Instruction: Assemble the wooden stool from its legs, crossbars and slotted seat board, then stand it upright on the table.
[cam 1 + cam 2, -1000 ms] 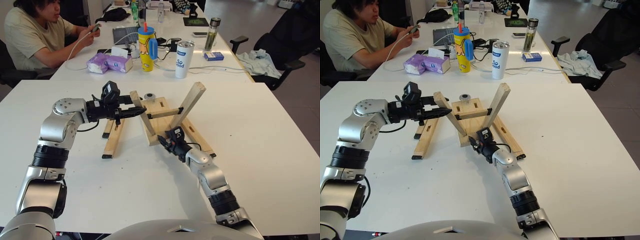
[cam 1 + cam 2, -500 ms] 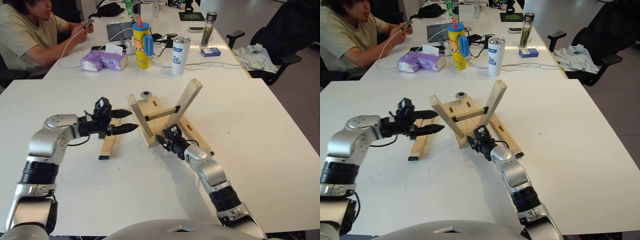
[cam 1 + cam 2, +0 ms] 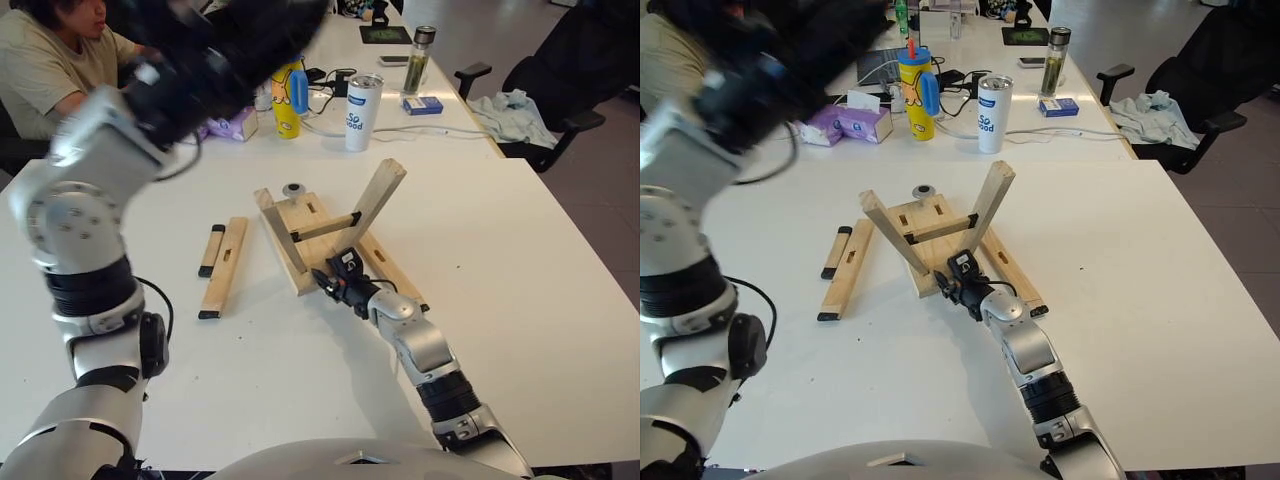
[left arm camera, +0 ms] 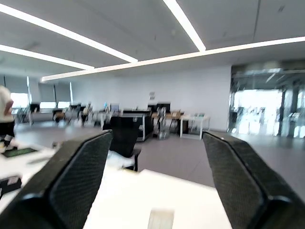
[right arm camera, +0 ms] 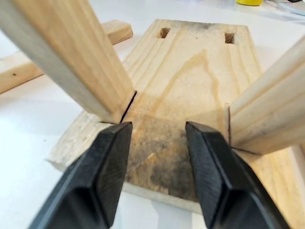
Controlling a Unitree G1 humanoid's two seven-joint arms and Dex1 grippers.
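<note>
Far left: bare white table (image 3: 250, 350) out to its left edge, with wide room for moving. Left arm bent at the elbow and raised high above that side, forearm slanting up and away, blurred in the head views. Left gripper (image 4: 156, 138) aimed out level into the room, fingers (image 4: 71, 186) spread wide, nothing between them. Next on the table, well below that arm: loose leg (image 3: 222, 266) lying flat, long axis running away from the robot, with a shorter loose crossbar (image 3: 210, 250) just beside it on the left, parallel. A strip of bare table, then the seat board (image 3: 312, 215) flat near the middle. Long axis also running away from the robot, far end swung slightly left, two slots at that far end. Small round grey thing (image 3: 293, 189) just beyond it. Rising from the board's near half: left upright leg (image 3: 283, 235) and right upright leg (image 3: 380, 205), splaying apart toward their tops, joined by a fitted crossbar (image 3: 325, 227). Right arm stretched low over the table from the near edge. Right gripper (image 5: 156, 129) just over the board's near edge between the two leg feet, fingers (image 5: 107, 171) moderately apart, clasping nothing. To the right: broad bare table up to the right edge. Beyond the far edge, a second desk (image 3: 450, 125) with a yellow cup (image 3: 290, 95) and a white tumbler (image 3: 362, 97).
</note>
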